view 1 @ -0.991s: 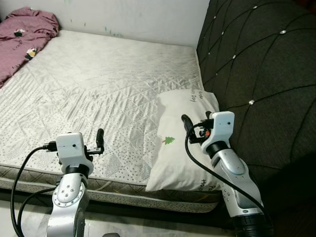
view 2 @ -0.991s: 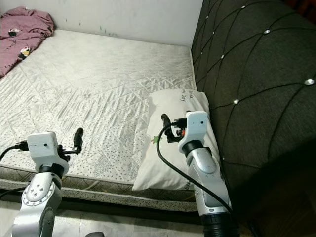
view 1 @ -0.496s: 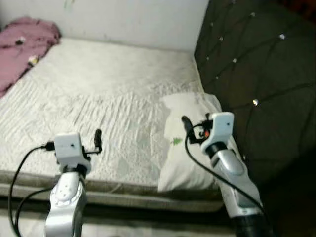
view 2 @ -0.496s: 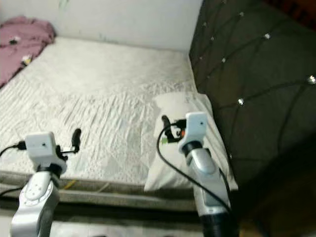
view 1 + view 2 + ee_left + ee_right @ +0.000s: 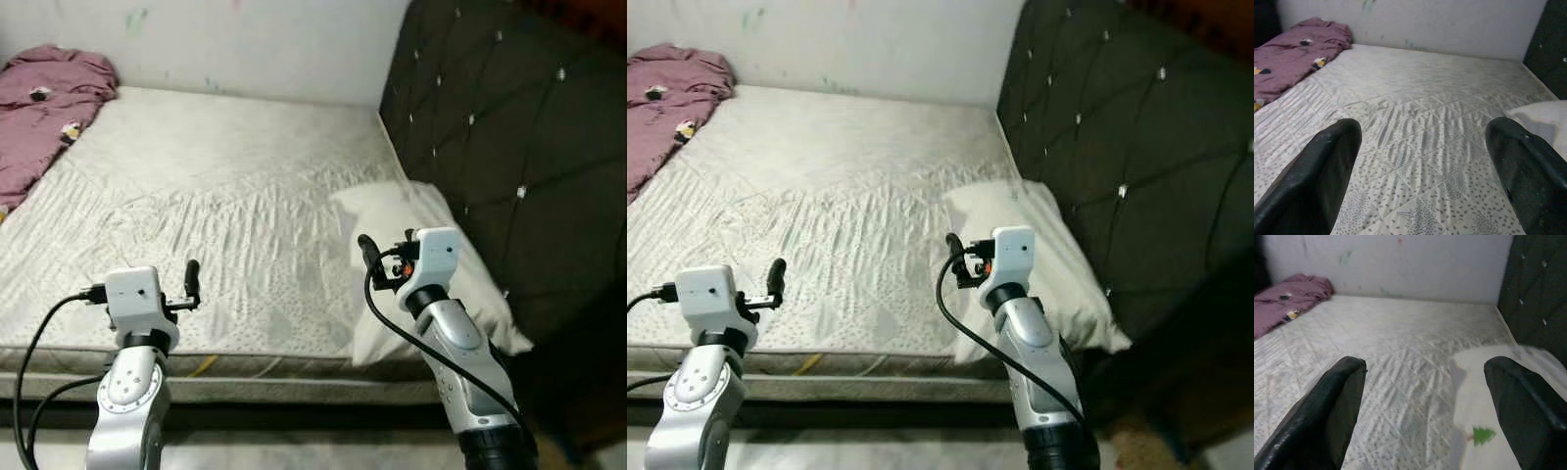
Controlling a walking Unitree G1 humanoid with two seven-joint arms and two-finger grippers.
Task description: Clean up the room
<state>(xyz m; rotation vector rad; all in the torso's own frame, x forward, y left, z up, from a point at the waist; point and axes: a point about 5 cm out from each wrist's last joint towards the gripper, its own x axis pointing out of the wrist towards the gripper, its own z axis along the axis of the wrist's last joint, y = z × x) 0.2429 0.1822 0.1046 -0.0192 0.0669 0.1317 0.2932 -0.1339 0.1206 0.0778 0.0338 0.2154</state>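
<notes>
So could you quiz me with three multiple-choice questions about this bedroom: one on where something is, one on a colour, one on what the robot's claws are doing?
1. Where does the white pillow lie?
A. on the floor
B. on the mattress by the dark headboard
C. on top of the blanket

2. What colour is the crumpled blanket at the mattress's far corner?
A. purplish pink
B. green
C. yellow

3. How are the left gripper and right gripper?
A. both open, holding nothing
B. both shut on the pillow
C. one holds the blanket

Answers: 1 B, it sits at the mattress edge beside the headboard. 2 A, head views show it. 3 A, wrist views show fingers spread apart over the bed.
</notes>
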